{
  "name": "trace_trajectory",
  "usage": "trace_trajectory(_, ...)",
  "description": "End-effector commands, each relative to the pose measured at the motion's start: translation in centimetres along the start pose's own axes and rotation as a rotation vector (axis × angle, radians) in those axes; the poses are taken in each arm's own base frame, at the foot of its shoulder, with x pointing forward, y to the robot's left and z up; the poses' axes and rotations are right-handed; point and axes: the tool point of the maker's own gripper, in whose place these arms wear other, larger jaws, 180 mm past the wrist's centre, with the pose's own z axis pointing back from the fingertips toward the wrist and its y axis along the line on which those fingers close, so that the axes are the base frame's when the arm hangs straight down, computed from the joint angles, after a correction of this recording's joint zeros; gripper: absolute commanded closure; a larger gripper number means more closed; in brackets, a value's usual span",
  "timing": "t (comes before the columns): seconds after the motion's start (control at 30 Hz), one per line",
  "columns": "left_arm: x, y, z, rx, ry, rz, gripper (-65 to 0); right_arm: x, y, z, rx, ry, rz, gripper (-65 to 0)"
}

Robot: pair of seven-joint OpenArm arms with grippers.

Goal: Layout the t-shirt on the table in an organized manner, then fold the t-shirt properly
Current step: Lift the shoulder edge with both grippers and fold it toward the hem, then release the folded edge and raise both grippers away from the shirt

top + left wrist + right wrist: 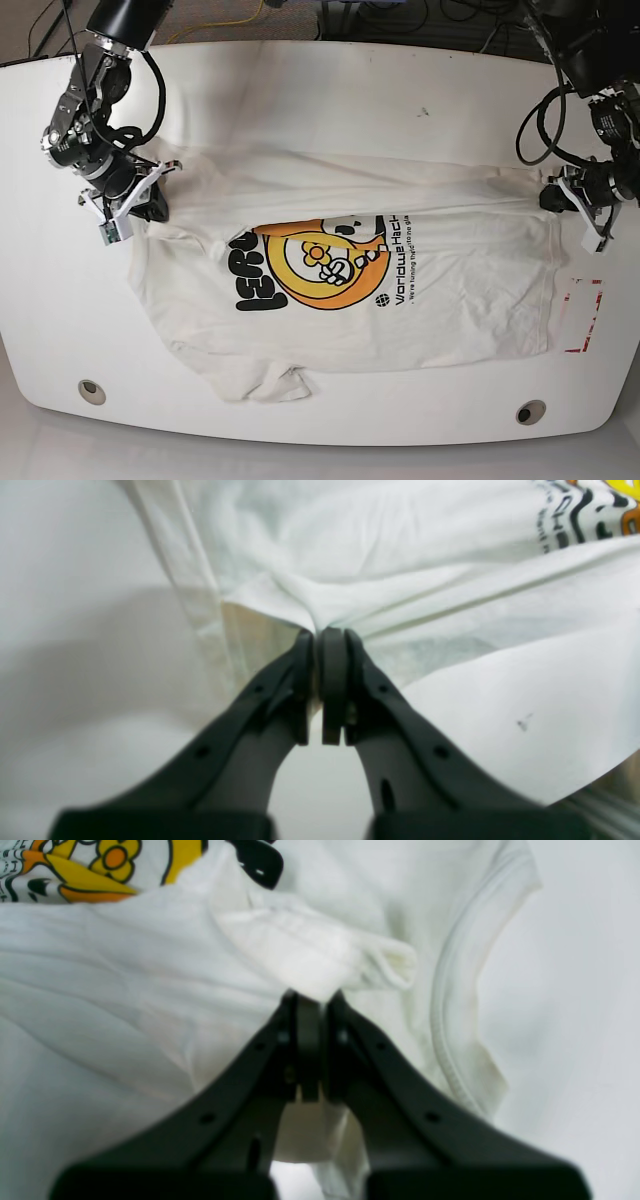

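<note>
The white t-shirt (450,300) lies sideways on the table (330,90), its yellow-orange print (315,262) and black lettering face up. One sleeve (268,384) points toward the front edge. My right gripper (155,198), at the left of the base view, is shut on a bunch of fabric by the shoulder and sleeve hem (312,997). At the right of that view, my left gripper (553,195) is shut on the shirt's far hem corner (320,632). The far edge of the shirt runs stretched between the two grippers.
A red tape rectangle (583,315) is marked on the table just right of the shirt's hem. Two grey grommet holes (91,391) (530,411) sit near the front edge. Cables (440,15) lie beyond the table's back edge.
</note>
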Motion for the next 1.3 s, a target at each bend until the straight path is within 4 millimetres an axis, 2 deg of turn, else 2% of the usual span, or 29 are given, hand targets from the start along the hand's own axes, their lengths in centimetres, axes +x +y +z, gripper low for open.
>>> trace_trajectory(0.0,1.5,0.9,0.7,0.022,-0.033,-0.006,-0.4,2.1,-1.1,0.3,-0.023,-0.052,0.014,-0.2)
trace_trajectory(0.23,1.7,1.3,0.2,0.018,-0.022,0.014,-0.4,2.3,-1.5,-0.3,-0.018,-0.052,-0.004,-0.2)
trace_trajectory(0.37,2.2,1.3,0.1,0.013,-0.030,0.019,-0.6,2.1,-2.0,-0.5,-0.019,-0.041,-0.013,-0.2)
trace_trajectory(0.57,3.0,1.2,-0.4,-0.009,-0.040,0.039,-0.8,2.8,-2.3,-1.5,-0.001,-0.033,-0.009,-0.2)
trace_trajectory(0.63,3.2,1.2,-0.6,-0.018,-0.041,0.047,-3.2,2.7,-2.4,-1.7,0.002,-0.024,-0.006,-0.2)
trace_trajectory(0.77,3.7,1.2,-0.8,-0.030,-0.047,0.058,-13.6,3.7,-2.6,-2.0,0.003,-0.048,-0.010,-2.5)
trace_trajectory(0.87,4.2,1.2,-0.8,-0.032,-0.056,0.056,-22.4,4.0,-2.9,-1.9,-0.001,-0.057,-0.007,-10.9)
trace_trajectory(1.0,4.7,1.2,-0.6,-0.031,-0.066,0.052,-29.9,4.8,-3.5,-1.6,-0.013,-0.069,0.007,-30.0)
trace_trajectory(1.03,4.9,1.2,-0.6,-0.031,-0.070,0.050,-30.6,4.9,-3.5,-1.6,-0.014,-0.070,0.008,-33.6)
trace_trajectory(1.07,5.2,1.1,-0.5,-0.031,-0.076,0.048,-31.5,5.0,-3.6,-1.5,-0.017,-0.073,0.012,-41.5)
trace_trajectory(1.1,5.2,1.1,-0.5,-0.031,-0.078,0.048,-31.5,5.1,-3.6,-1.5,-0.018,-0.074,0.014,-43.9)
trace_trajectory(1.17,5.7,1.2,-0.3,-0.028,-0.090,0.045,-32.2,5.5,-3.6,-1.2,-0.022,-0.083,0.025,-54.2)
trace_trajectory(1.27,6.7,1.3,0.0,-0.025,-0.109,0.038,-32.2,6.4,-4.0,-0.3,-0.044,-0.101,0.062,-62.9)
